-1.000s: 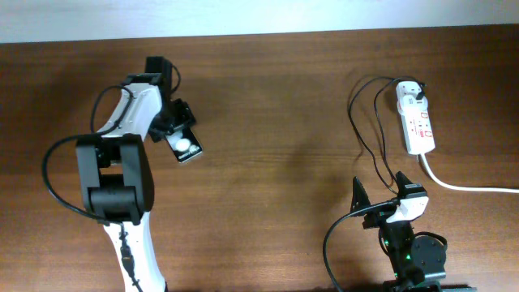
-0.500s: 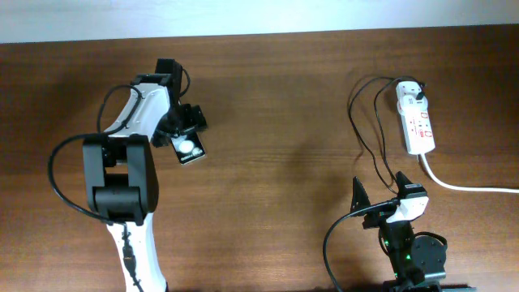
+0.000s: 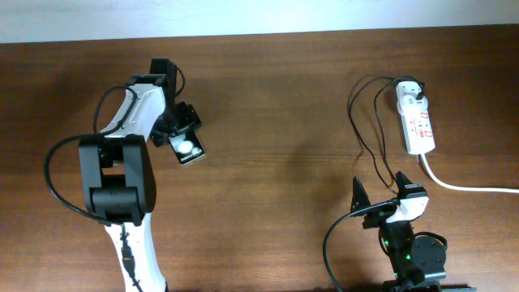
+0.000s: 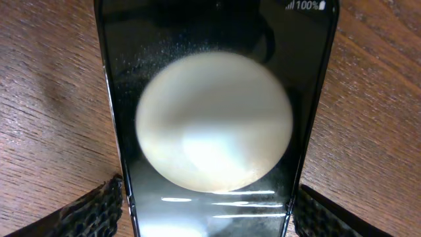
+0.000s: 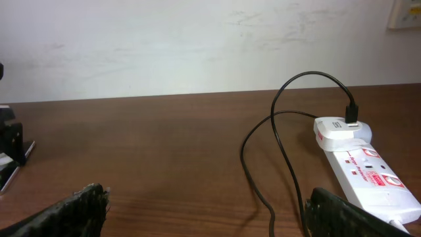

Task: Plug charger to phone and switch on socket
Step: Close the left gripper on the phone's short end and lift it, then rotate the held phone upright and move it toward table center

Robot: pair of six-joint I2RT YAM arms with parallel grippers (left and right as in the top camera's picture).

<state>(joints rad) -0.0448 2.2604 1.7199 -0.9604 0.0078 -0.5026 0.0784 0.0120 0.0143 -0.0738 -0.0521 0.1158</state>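
The phone [image 3: 189,148] lies on the brown table at the left, glossy face up with a white round spot. It fills the left wrist view [image 4: 210,99]. My left gripper [image 3: 180,135] is over its far end, with a finger against each long edge [image 4: 209,210]. The socket [image 3: 415,120] lies at the far right, and also shows in the right wrist view [image 5: 362,168]. The charger's adapter [image 3: 418,93] sits in the socket's far end. Its thin black cable [image 3: 358,113] loops left, then runs down towards my right gripper [image 3: 379,193]. That gripper [image 5: 207,217] is open and empty. The plug tip is hidden.
The socket's thick white cord [image 3: 470,186] runs off to the right edge. A pale wall [image 5: 197,39] stands beyond the table's far edge. Bare wood [image 3: 284,146] lies between the phone and the socket.
My left gripper and the phone shifted a little right, then slightly back left, with a small turn. The right arm, cable and socket have not moved.
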